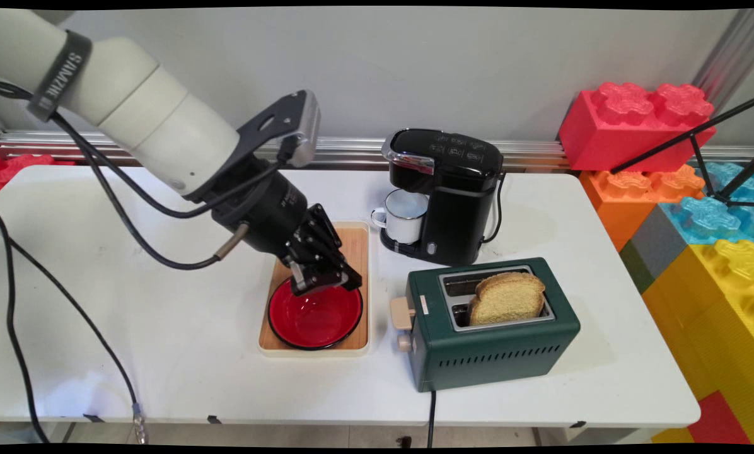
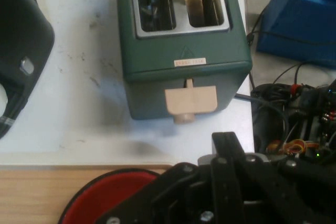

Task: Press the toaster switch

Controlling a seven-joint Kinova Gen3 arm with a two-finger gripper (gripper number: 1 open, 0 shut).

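My black gripper (image 1: 326, 284) hangs tilted just over the far rim of a red bowl (image 1: 314, 321), which sits on a wooden tray (image 1: 358, 252) with a cream rim. Its fingers look shut, and I see nothing held between them. In the hand view the gripper (image 2: 224, 140) rises over the red bowl (image 2: 105, 192) and the wooden tray (image 2: 52, 192), pointing toward a green toaster (image 2: 184, 45). The toaster (image 1: 497, 353) stands right of the tray, with a slice of bread (image 1: 509, 296) sticking out of its near slot. Its cream lever (image 1: 402, 313) faces the tray.
A black coffee machine (image 1: 452, 189) stands behind the toaster with a white mug (image 1: 405, 217) under its spout. Large coloured blocks (image 1: 698, 221) are stacked off the table's right side. Black cables (image 1: 68, 302) hang from the arm across the left of the table.
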